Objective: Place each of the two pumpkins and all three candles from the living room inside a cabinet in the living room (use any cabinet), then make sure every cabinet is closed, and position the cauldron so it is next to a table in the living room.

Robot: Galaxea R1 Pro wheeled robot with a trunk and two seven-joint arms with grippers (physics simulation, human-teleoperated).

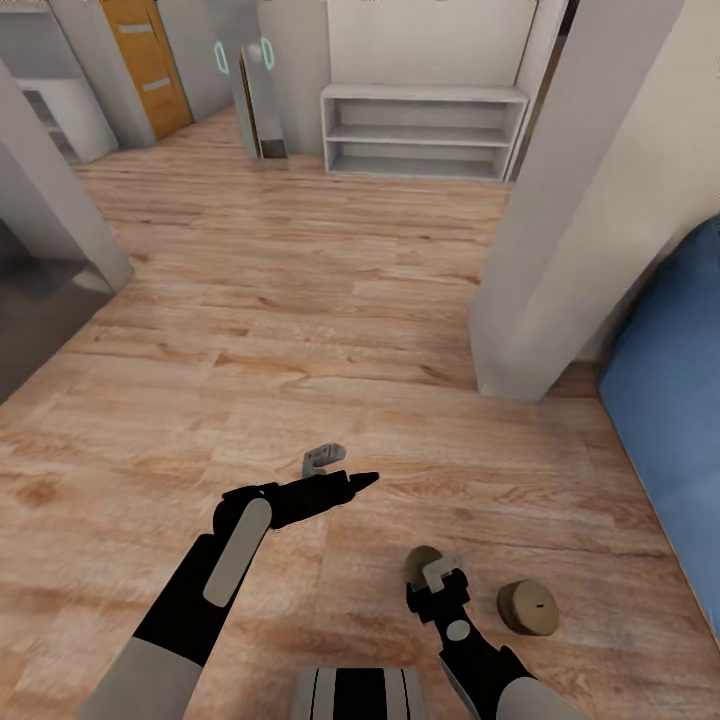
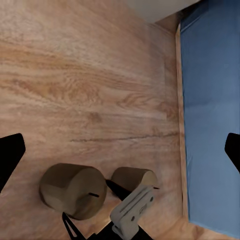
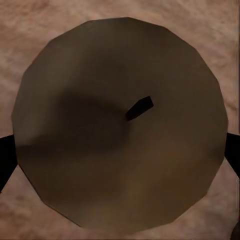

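Your right gripper (image 1: 437, 583) sits low in the head view, right of center, directly over one candle (image 1: 421, 562). Most of that candle is hidden behind the gripper; you only get a brown sliver at its upper left. In the right wrist view the same candle (image 3: 120, 130) is seen top-down with its wick near center, and black fingertips (image 3: 6, 157) are cut off at both side edges, apart and straddling it. Contact isn't visible, so it's open, not clamped.

A second candle (image 1: 528, 607) stands on the wood floor (image 1: 300, 300) just to the right, clear of the gripper.

Your left gripper (image 1: 350, 484) points toward frame right at lower center; from the head view its jaws can't be separated. The left wrist view shows its fingertips (image 2: 10, 157) wide apart at both edges, holding nothing, with both candles (image 2: 72, 190) (image 2: 132, 177) below. A blue sofa (image 1: 670, 400) is cropped at the right edge.
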